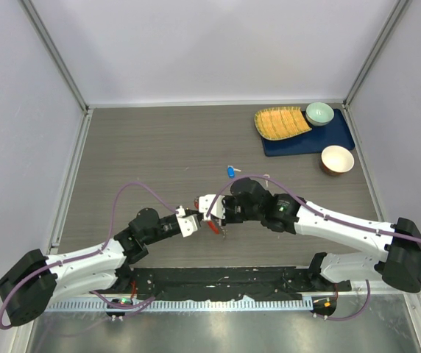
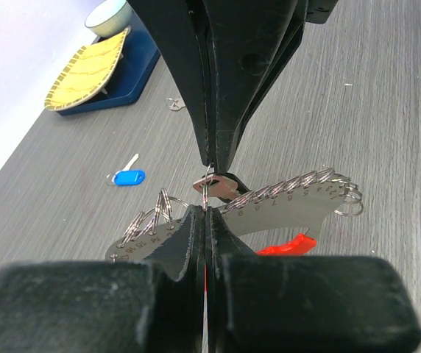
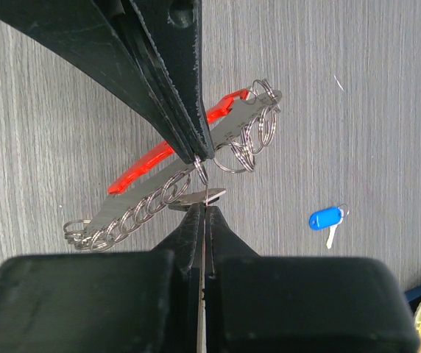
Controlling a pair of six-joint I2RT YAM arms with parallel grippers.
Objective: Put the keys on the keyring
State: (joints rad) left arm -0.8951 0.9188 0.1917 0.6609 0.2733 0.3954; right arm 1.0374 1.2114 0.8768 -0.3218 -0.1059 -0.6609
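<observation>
Meeting mid-table, left gripper (image 2: 204,215) and right gripper (image 3: 204,213) were each clamped tight on one small ring (image 2: 207,184) carrying a silver key (image 2: 221,186), just above the red-fobbed keyring (image 3: 148,162); blue key (image 3: 325,218) lay well apart.

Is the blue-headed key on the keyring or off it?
Off. The small blue-headed key lies alone on the grey wood-grain table, clear of the silvery ring-lined keyring with red fob.
</observation>
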